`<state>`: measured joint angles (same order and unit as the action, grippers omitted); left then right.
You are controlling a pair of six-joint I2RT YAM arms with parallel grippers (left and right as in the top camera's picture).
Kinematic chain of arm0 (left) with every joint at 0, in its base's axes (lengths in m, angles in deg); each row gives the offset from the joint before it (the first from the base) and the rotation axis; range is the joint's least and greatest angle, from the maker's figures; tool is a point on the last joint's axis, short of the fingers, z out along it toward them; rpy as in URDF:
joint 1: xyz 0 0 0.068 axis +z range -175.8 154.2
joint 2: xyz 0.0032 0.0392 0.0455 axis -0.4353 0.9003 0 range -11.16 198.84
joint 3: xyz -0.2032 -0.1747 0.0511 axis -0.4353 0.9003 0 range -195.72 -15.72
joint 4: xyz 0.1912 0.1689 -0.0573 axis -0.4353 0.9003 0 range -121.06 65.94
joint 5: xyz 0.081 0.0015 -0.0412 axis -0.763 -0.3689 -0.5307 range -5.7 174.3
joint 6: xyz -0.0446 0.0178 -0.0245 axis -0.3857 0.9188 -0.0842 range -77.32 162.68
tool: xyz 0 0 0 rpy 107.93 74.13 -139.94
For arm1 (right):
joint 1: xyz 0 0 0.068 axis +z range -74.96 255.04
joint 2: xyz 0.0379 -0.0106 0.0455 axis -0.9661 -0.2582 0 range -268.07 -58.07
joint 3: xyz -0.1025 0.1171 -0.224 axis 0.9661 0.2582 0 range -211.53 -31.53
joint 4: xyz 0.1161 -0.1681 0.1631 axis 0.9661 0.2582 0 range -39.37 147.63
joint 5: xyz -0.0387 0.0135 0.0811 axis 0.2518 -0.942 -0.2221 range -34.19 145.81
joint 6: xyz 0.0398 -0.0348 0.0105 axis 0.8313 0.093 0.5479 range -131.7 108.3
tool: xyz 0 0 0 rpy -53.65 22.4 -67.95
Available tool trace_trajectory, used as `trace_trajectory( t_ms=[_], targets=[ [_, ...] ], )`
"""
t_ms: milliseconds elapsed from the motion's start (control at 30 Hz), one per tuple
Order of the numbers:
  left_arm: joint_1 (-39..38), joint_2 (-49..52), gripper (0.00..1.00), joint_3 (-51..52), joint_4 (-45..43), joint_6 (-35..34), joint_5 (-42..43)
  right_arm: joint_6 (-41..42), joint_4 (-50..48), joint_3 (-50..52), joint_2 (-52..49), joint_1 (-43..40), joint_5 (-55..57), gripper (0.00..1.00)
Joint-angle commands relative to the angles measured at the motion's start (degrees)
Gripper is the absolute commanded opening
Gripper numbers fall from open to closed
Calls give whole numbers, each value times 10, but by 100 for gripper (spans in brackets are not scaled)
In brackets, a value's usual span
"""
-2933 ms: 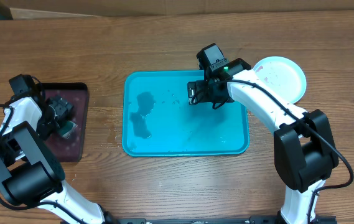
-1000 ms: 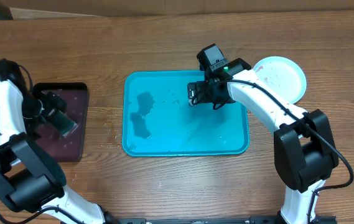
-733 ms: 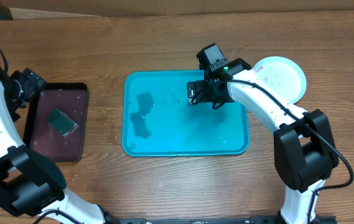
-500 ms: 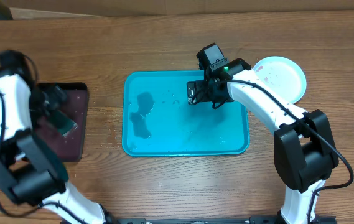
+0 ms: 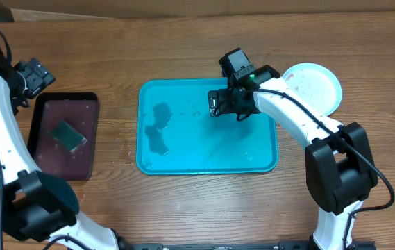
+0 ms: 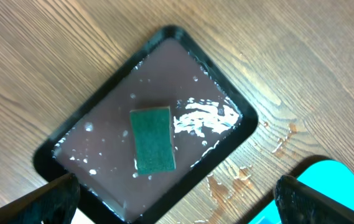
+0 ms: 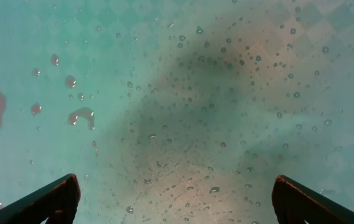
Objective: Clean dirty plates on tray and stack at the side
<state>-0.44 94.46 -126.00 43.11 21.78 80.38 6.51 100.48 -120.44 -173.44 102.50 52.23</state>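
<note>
Wooden surface | wet turquoise tray centre, right end effector released above it | plates 2 o'clock | left end effector released, 10 o'clock | sponge in maroon tray, 9 o'clock

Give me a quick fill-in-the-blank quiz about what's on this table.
The sponge lying in the maroon tray is ____ in colour.
The turquoise tray holds ____ plates.
The plates sit on the table, on the turquoise tray's ____ side in the overhead view.
The left gripper and the right gripper are both ____.
Missing words: green; no; right; open.
</note>
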Motion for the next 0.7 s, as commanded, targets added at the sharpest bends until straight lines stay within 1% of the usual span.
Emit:
trace_trajectory(
  t_ms=[0,67,167,267,367,433,533,667],
  targets=[
    [-16,26,100,75,-21,-5,-48,17,6,0,13,-2,5,100],
    [-17,33,100,104,-33,-5,-43,20,22,0,34,0,9,100],
    [-18,31,100,96,-25,20,-41,32,46,0,91,9,51,100],
    [-15,19,100,39,11,16,-18,35,72,0,162,19,81,100],
    [-14,-12,100,-36,56,13,47,56,111,0,233,30,82,100],
    [-14,-49,100,-70,82,4,76,61,153,0,277,40,84,100],
    [-24,-126,100,-66,83,1,97,70,225,2,334,70,130,100],
    [-53,-209,100,-44,92,1,97,165,311,18,404,132,240,100]
  ],
)
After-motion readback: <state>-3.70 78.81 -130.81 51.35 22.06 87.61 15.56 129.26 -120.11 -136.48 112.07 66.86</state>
